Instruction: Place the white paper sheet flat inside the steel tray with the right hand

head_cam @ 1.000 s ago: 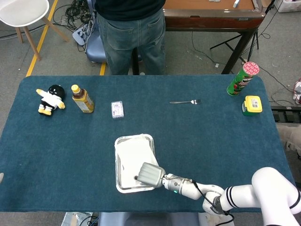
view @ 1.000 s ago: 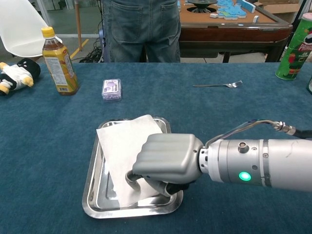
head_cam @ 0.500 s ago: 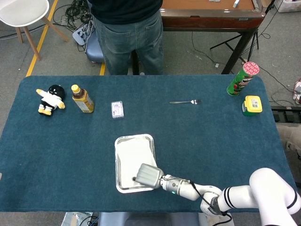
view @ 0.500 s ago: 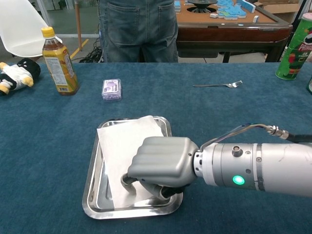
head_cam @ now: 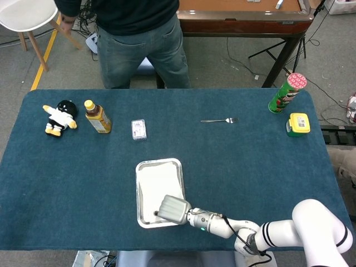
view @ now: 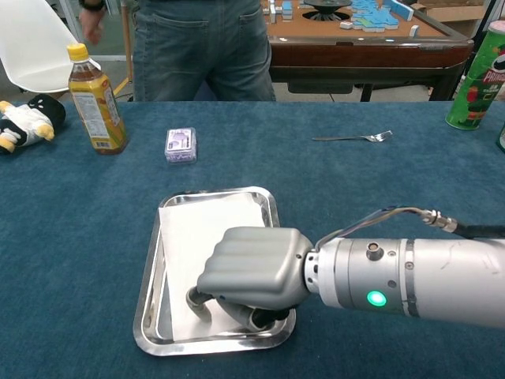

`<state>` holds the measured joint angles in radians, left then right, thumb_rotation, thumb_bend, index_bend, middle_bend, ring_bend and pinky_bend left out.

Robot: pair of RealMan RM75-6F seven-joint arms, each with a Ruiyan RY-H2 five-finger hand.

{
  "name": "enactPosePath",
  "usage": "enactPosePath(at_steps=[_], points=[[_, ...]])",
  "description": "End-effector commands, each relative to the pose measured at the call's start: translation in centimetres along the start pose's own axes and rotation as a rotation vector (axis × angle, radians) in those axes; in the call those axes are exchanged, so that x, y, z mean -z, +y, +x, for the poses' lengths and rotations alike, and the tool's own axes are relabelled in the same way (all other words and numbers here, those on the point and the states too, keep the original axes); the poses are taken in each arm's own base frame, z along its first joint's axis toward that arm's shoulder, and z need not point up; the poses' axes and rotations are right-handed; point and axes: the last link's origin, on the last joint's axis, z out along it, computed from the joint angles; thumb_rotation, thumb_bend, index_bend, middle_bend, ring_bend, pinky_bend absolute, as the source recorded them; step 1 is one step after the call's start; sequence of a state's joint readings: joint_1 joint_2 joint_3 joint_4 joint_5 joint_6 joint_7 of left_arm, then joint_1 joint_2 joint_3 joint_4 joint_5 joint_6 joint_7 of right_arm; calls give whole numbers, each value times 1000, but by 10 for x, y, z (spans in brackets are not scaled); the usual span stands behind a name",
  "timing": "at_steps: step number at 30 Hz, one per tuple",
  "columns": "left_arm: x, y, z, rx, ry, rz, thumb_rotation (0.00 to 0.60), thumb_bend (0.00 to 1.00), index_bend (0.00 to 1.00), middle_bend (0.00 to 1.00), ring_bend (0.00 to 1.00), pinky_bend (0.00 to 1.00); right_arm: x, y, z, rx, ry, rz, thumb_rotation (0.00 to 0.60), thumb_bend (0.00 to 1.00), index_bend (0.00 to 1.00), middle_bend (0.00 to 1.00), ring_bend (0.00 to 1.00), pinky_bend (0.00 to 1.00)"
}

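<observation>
Chest view gives us our right hand (view: pixel 248 268) low over the near right corner of the steel tray (view: pixel 150 284), fingers curled down onto the white paper sheet (view: pixel 197 233). We cannot tell whether the fingers are pinching the sheet or only pressing on it, since the back of the hand covers the contact. The sheet lies inside the tray, its far edge along the far rim and looking flat there; the near part is hidden under the hand.

From the head view we see the tray near the front edge of the blue table (head_cam: pixel 250 161), with the hand at its near right corner. Our left hand shows in neither view.

Farther back on the table we see a tea bottle (view: pixel 95 99), a plush penguin (view: pixel 24 122), a small card pack (view: pixel 180 145), a fork (view: pixel 353 138), a green crisp can (head_cam: pixel 287 93) and a yellow box (head_cam: pixel 298 123). A person in jeans (view: pixel 201 47) stands behind the table.
</observation>
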<state>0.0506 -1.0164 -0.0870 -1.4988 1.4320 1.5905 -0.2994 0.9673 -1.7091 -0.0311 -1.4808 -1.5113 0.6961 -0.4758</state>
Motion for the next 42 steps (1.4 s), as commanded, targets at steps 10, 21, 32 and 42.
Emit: enactPosePath(at_steps=[10,21,32,42], points=[[0,0,0,1,0,1,600,278,579,453,386,546,-6,-3,1,-16,13,-3,600,1000,357,1000,1000,1000],[0,0,1,3,3,0,600,279,579,452,386,546,-11,-4,4,-35,33,-15,600,1000,352,1000,1000,1000],[0,0,0,2,0,-1,600,278,579,453,386,546,-15,-4,4,-45,34,-25,600,999,352,1000,1000,1000],[0,0,1,2,1,-1,600,278,579,452,386,547,-20,-4,4,-52,31,-31,600,1000,352,1000,1000,1000]])
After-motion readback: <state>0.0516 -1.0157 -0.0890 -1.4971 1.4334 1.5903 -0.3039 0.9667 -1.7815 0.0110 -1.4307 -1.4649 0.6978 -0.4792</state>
